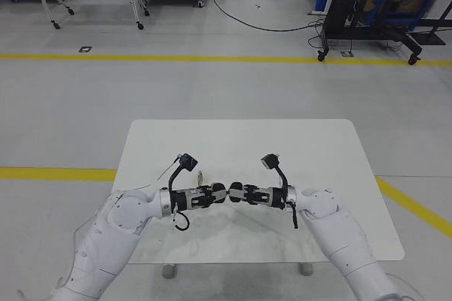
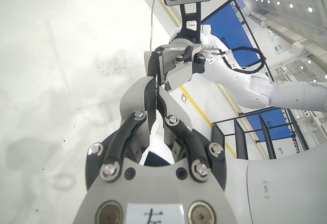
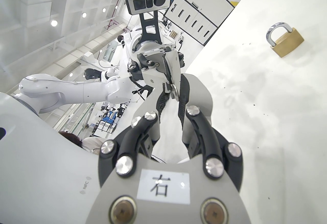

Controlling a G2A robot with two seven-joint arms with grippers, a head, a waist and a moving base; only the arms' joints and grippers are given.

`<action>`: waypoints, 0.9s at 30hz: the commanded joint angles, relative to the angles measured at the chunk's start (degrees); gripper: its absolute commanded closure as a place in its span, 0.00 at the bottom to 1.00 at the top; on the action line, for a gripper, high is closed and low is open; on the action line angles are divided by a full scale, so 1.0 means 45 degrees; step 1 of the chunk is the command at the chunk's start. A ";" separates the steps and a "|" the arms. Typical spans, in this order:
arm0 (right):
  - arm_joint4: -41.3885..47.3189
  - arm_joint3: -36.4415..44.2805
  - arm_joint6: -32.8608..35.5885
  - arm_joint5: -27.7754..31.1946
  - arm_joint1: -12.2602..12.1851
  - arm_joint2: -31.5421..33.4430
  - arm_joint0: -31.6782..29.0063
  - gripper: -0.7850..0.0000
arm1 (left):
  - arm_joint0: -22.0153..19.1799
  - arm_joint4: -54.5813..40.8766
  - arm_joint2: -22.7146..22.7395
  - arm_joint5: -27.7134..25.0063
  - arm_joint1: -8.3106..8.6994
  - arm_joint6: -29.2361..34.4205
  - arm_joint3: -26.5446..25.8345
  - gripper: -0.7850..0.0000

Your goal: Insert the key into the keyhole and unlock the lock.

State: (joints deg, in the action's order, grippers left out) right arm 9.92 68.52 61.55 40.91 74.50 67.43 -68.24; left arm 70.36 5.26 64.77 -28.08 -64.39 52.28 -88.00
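a: top view, where do the arms meet?
b: tip to tip above the middle of the table [image 1: 324,150].
a: and the key?
b: the key [image 3: 175,91] is off the table between them. the left gripper [image 2: 155,87] has its fingers clamped on it, and the right gripper [image 3: 175,97] is still closing around it.
a: the padlock?
b: the padlock [image 3: 284,39] stands upright on the table, well apart from both grippers, on the left arm's side.

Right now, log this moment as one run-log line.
left pincer: shut on key | right pincer: tip to tip with left, above table | brass padlock: upright on table, apart from both | key not yet inserted
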 commanded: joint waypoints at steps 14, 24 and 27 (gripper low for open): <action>-0.0143 0.0196 -0.0390 0.0287 -0.0314 0.0101 -0.0169 1.00 | 0.0022 0.0178 0.0308 0.0152 0.0125 -0.0888 0.0013 0.00; -0.0700 0.0567 -0.3053 0.0711 -0.0698 0.1812 -0.0954 1.00 | 0.0717 0.7629 0.1018 0.1942 0.0377 -0.4333 -0.1032 0.00; -0.1021 0.0898 -0.3520 0.0695 -0.0763 0.1985 -0.1250 1.00 | 0.0829 1.0114 0.0490 0.2555 0.0405 -0.4120 -0.1292 0.00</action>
State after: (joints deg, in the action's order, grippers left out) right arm 5.53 72.16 46.02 44.10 71.13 76.31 -73.56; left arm 74.05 45.15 67.96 -17.37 -62.60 32.95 -93.55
